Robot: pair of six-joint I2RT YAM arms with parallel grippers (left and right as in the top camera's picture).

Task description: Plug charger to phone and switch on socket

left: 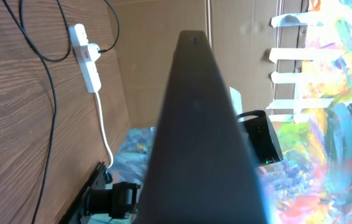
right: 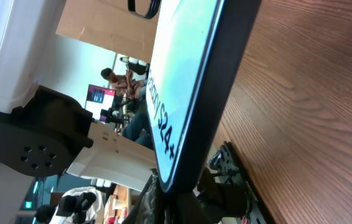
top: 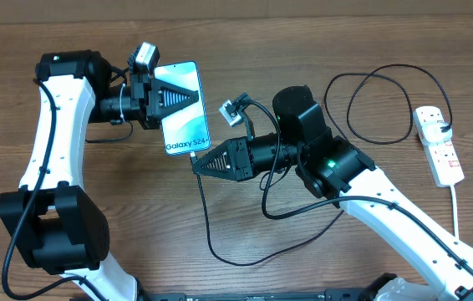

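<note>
Left end effector: clenched on the phone, which it holds tilted above the counter with the screen facing up.
Right end effector: closed at the phone's "Galaxy S24" end, apparently pinching the connector end of the charger. The tip itself shows between the fingertips and the phone.
Charger: its cable drops from those fingertips, loops across the counter and runs off toward the socket.
Socket: lies well to the right, a white plug in it; switch position too small to read.
Done: phone and connector brought together.
Left: seating cannot be confirmed; the socket switch likely remains to be pressed.
</note>
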